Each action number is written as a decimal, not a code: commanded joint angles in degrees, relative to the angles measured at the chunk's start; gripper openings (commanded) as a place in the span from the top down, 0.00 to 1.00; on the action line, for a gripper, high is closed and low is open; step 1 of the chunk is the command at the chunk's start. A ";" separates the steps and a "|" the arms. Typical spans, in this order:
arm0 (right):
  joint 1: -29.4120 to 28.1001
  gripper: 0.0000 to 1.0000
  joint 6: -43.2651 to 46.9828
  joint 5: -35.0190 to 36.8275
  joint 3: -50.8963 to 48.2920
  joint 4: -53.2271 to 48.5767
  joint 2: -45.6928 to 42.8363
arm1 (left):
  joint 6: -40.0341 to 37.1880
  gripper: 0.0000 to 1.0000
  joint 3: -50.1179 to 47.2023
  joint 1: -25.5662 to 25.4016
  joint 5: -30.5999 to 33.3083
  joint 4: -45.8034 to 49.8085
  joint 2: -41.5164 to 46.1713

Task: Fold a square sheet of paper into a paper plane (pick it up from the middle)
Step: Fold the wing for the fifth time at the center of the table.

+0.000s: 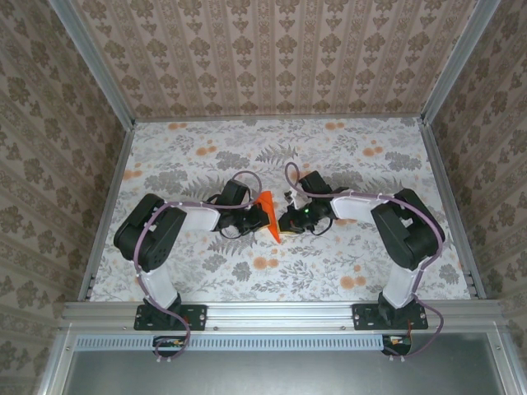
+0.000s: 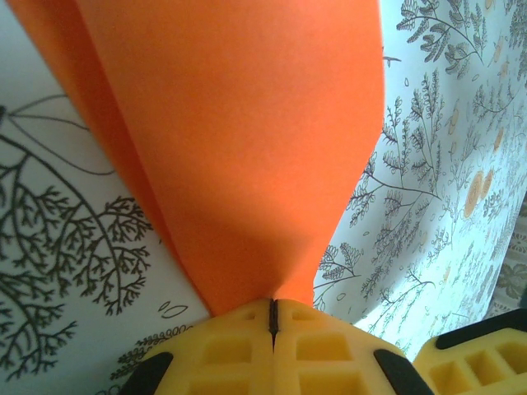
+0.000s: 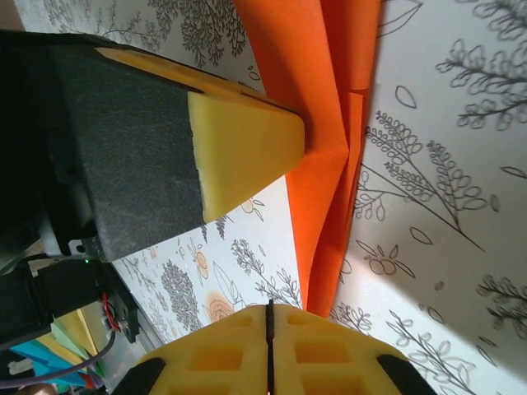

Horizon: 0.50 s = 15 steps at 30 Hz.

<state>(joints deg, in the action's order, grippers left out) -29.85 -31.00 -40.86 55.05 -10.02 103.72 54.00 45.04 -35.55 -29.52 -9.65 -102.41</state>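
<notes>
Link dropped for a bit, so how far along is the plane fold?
Done: the orange paper is already a narrow, layered wedge with creases. In hand: the left gripper is shut on it; the right gripper is closing beside it, grip unclear. Left: final wing folds, probably, then release.

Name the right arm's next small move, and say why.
Probably slide the closing right fingers along the paper plane's centre crease to sharpen it. The left fingers pinch it steady, and the right ones sit at its near end, seemingly gripping nothing.
</notes>
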 commanded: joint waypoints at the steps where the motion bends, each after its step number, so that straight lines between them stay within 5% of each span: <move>1: -1.12 0.92 -1.69 -2.29 1.78 1.79 2.38 | 0.41 0.98 -1.24 -0.31 3.06 4.28 -1.96; 15: -2.23 0.93 -0.74 -1.15 2.22 -0.16 6.46 | 0.49 0.98 -0.40 -0.31 3.15 4.60 -2.22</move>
<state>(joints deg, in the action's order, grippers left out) -31.57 -31.92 -41.41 56.84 -8.97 108.73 54.00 45.06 -35.55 -29.52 -9.61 -102.41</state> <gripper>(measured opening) 0.067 0.049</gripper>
